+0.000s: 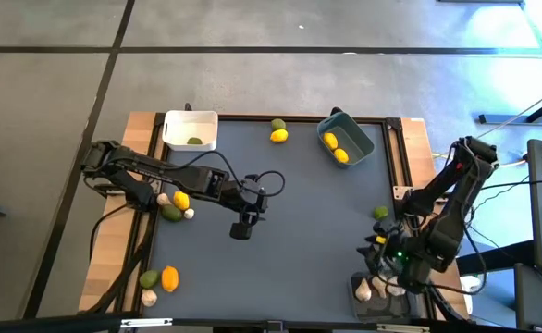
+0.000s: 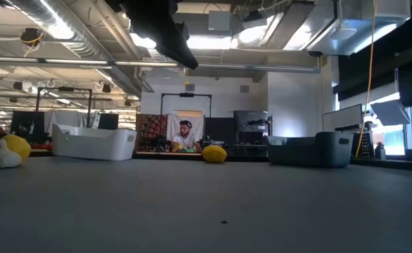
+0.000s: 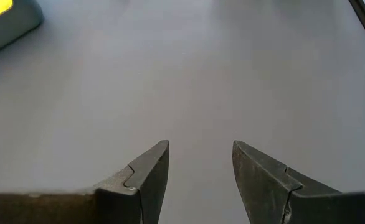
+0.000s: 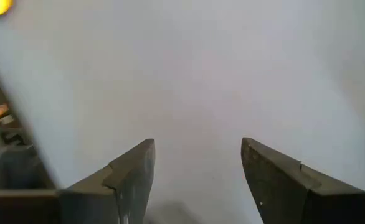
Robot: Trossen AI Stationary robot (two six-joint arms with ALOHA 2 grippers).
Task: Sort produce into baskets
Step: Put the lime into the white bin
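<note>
In the high view the left arm starts at the left side of the table and stretches rightward in a long, low reach toward the centre, its wrist bent so the left tool [image 1: 241, 230] points down the frame. Its wrist view shows both dark fingers [image 3: 146, 180] parted with a clear gap and nothing between them. The right arm stands folded at the lower right of the frame, elbow raised, the right tool [image 1: 375, 252] turned left. Its fingers [image 4: 129, 177] are spread apart, empty.
</note>
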